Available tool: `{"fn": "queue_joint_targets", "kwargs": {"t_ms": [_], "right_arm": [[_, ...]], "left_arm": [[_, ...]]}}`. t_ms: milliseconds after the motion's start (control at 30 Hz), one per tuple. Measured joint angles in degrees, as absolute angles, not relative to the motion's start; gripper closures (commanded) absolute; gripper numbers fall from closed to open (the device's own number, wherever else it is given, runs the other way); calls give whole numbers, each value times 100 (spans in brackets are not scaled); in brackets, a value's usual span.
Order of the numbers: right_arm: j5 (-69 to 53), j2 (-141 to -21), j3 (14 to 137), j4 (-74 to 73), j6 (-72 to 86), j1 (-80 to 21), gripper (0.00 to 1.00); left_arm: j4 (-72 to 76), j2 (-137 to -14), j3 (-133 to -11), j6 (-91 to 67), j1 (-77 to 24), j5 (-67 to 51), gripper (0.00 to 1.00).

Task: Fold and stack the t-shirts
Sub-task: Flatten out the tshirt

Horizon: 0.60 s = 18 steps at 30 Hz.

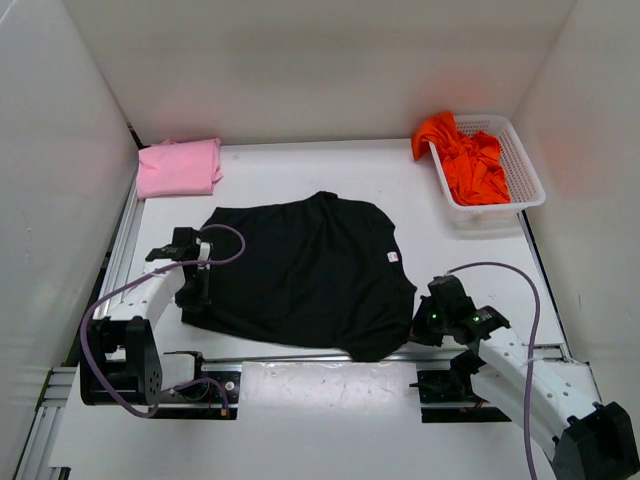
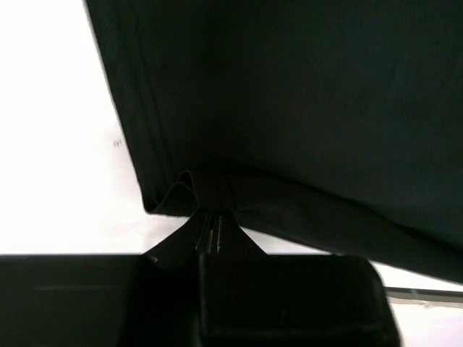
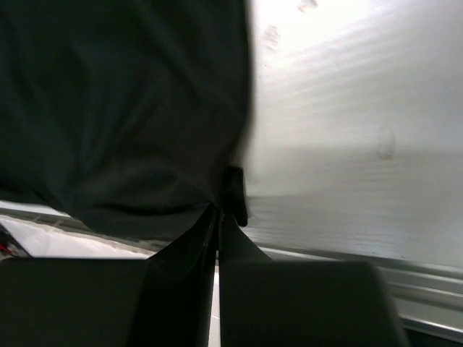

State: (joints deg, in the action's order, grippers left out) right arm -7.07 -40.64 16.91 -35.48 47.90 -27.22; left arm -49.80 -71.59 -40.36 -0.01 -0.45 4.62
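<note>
Left gripper (image 1: pixel 203 285) is clamped on the black t-shirt (image 1: pixel 310 270) at its left edge, right gripper (image 1: pixel 422 328) pinching its near right corner. Shirt's spread flat mid-table, pink t-shirt (image 1: pixel 178 167) folded back left, orange t-shirt (image 1: pixel 470 160) in the basket (image 1: pixel 529 182). Looks like fold one starting, so lift both sides evenly next

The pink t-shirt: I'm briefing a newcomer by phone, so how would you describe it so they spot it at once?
Start at the white table and go to its far left corner. The pink t-shirt lies there folded into a neat block. It is the only pale one: the black t-shirt lies spread mid-table, the orange t-shirt spills from the basket.
</note>
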Motion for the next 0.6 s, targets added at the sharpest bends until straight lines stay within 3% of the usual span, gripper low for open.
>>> {"fn": "queue_joint_targets", "kwargs": {"t_ms": [233, 467, 600], "right_arm": [[-395, -4381, 2084, -3433, 4976, -2862, 100], [-154, -5789, 3505, -3286, 4536, -2788, 100], [-423, -7288, 4818, -3642, 3940, -1964, 100]], "left_arm": [[-5000, -6890, -3887, 1, 64, 714, 90], [-5109, -6672, -4001, -1, 174, 794, 90], [-5463, -7732, -5078, 3, 176, 731, 90]]}}
